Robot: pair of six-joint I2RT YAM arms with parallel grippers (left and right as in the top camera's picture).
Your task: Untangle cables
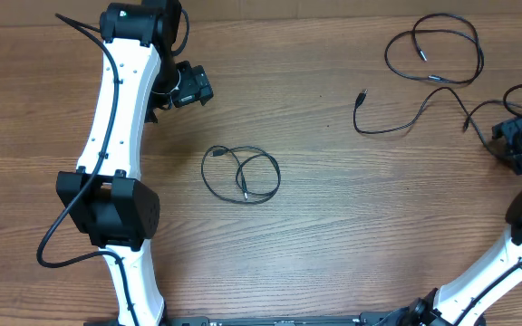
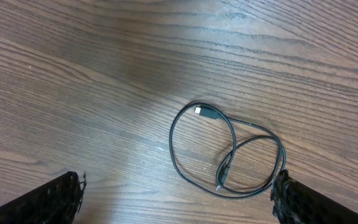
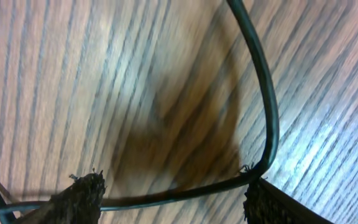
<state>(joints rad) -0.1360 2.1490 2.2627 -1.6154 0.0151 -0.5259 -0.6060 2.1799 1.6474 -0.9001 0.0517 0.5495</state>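
Wide apart, the left fingers (image 2: 48,200) are kept empty above a coiled cable (image 2: 227,152), which is laid at the centre of the overhead frame on the table (image 1: 333,254). At the right edge, the right fingers (image 3: 79,199) are seen parted, with a second cable (image 3: 271,112) stretched across the gap, touching both tips but not clamped. One more loose cable lies at the upper right.

Wooden table (image 1: 315,263), loose black cables (image 1: 241,177)
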